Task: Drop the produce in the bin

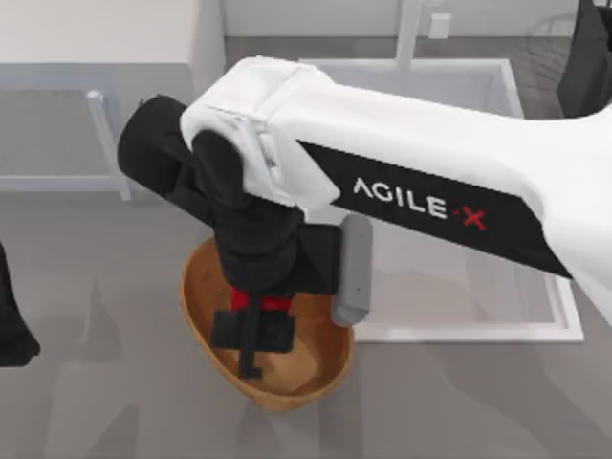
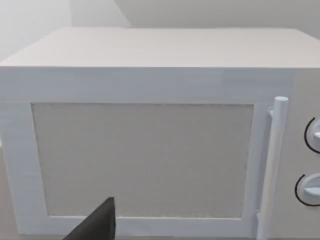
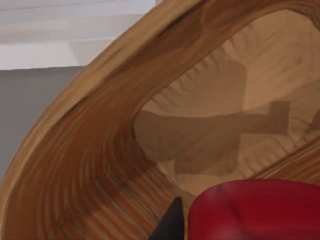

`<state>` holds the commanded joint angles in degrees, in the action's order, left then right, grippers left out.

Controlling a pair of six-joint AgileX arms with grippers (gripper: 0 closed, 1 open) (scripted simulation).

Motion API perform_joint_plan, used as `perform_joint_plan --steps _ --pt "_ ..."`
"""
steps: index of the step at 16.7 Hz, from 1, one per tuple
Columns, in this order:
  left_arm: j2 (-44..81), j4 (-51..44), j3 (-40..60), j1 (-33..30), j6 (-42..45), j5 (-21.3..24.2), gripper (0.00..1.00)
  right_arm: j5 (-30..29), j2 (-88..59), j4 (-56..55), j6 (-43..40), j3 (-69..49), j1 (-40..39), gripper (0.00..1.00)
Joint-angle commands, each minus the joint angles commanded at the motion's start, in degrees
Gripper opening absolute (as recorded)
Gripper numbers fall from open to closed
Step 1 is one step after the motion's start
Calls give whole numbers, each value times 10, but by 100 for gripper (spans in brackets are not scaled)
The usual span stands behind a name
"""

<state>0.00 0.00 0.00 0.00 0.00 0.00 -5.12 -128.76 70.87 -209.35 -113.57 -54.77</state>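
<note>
Right pincer (image 1: 251,308) hangs over the brown basket bin (image 1: 206,330) left of the sink, pinching small red produce (image 1: 273,302) that looks light, smooth, possibly slippery, held across its middle.

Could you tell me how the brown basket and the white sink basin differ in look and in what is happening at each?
The basket is oval, brown and wood-coloured with ribbed walls; the sink basin is rectangular, plain white and larger. The right gripper hangs over the basket with the red produce in it, while only the arm crosses above the sink basin. The basket sits at the top view's left of the basin. Both are open-topped and rest on the grey counter.
</note>
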Motion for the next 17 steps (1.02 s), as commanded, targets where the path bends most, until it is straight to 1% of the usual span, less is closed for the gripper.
perform_joint_plan --steps 11,12,17 --pt "0 0 0 0 0 0 100 0 0 0 0 0 0 98" --pt "0 0 0 0 0 0 100 0 0 0 0 0 0 100" --pt "0 0 0 0 0 0 100 0 0 0 0 0 0 100"
